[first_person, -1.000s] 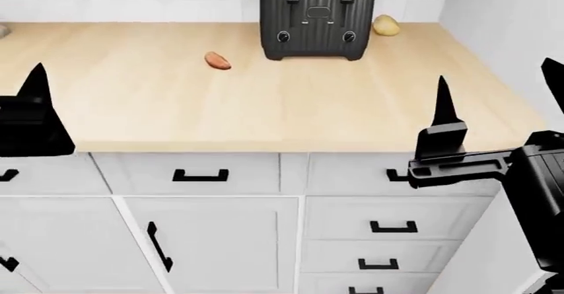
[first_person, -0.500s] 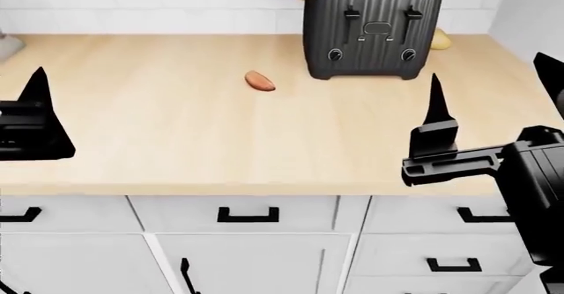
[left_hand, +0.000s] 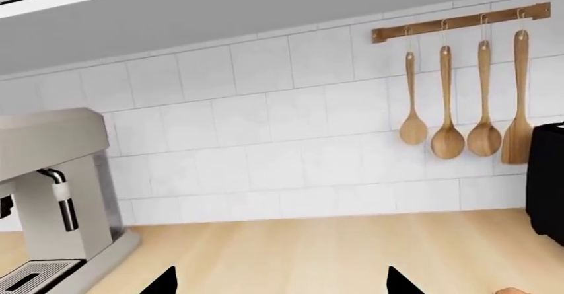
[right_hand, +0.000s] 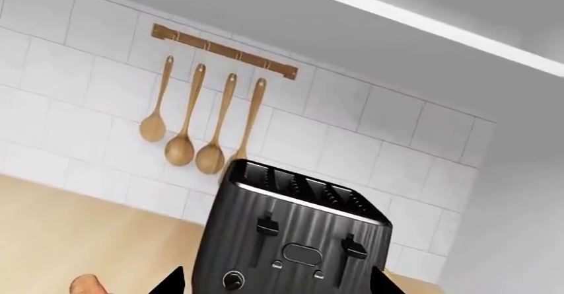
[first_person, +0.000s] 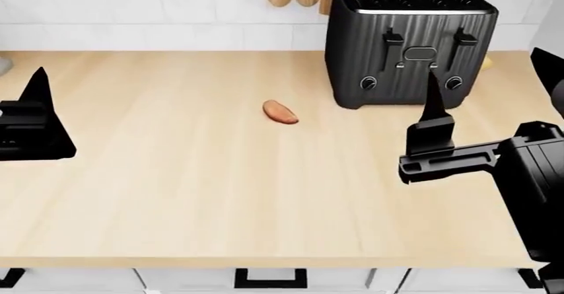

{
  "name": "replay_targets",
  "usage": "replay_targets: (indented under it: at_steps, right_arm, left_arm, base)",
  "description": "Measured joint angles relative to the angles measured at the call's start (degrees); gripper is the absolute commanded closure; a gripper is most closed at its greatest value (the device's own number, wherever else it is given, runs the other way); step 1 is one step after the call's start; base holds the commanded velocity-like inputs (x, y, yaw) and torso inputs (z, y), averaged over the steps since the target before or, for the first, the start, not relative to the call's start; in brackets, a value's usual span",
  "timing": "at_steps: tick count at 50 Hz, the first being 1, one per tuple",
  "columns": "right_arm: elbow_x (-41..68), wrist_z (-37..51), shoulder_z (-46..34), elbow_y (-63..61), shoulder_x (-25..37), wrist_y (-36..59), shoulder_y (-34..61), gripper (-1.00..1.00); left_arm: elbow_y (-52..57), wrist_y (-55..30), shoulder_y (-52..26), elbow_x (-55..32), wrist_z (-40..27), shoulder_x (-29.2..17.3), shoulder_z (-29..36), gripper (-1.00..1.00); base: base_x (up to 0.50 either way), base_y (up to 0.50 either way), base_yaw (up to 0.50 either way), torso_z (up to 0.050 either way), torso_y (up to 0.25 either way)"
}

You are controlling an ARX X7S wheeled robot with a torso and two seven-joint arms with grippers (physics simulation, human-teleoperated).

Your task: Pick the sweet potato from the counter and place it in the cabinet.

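The sweet potato [first_person: 280, 112], small and reddish-orange, lies on the light-wood counter [first_person: 176, 175], left of the black toaster [first_person: 410, 43]. It also peeks in at the frame edge in both wrist views [left_hand: 512, 291] [right_hand: 86, 285]. My left gripper [left_hand: 280, 281] hovers open over the counter's left side, far from the tuber; one of its fingers [first_person: 37, 86] shows in the head view. My right gripper [first_person: 487, 66] is open with nothing in it, in front of the toaster [right_hand: 291, 241] and to the right of the sweet potato.
Wooden spoons [left_hand: 450, 109] hang on the tiled wall behind the toaster. A coffee machine [left_hand: 53, 195] stands at the counter's far left. A yellowish potato [first_person: 485, 61] peeks from behind the toaster. White cabinet fronts with black handles [first_person: 269, 279] lie below the counter edge.
The view has moved in over the counter: toaster and sweet potato sit lower and larger, and the cabinet fronts have nearly dropped out. Both grippers keep their places and stay open.
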Motion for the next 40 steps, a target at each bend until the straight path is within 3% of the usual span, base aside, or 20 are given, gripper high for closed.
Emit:
replay_targets:
  at_steps: [30, 40]
  right_arm:
    - [0.17, 0.62, -1.64, -0.25, 1.12, -1.51, 0.95, -1.00]
    - [0.33, 0.87, -2.16, -0.36, 1.59, -2.04, 1.22, -1.00]
  left_arm:
    - [0.21, 1.35, 1.00, 1.40, 1.37, -0.30, 0.00, -1.00]
    - [0.33, 1.98, 1.26, 1.33, 1.42, -0.58, 0.03, -1.00]
  base:
    - [0.27, 0.09, 0.00, 0.000, 0.001]
    - [0.04, 0.00, 0.00, 0.000, 0.001]
